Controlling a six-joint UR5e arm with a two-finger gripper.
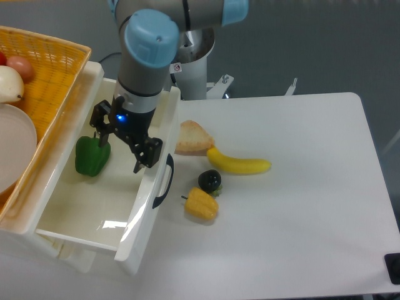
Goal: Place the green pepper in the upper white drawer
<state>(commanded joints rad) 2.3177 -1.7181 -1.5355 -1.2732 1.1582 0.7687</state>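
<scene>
The green pepper [91, 157] rests inside the upper white drawer [94, 200], against its left wall. The drawer is pulled out, its black curved handle [164, 181] facing the table. My gripper [120, 145] hangs above the drawer just right of the pepper, open, with nothing between its fingers. One finger [100, 127] is close to the pepper's top; the other finger [145, 156] is near the drawer's right wall.
A yellow woven basket [53, 69] with a white plate and round produce sits on the left above the drawer. On the table lie a bread slice [191, 137], a banana [240, 164], a dark round fruit [210, 180] and a yellow bell pepper.
</scene>
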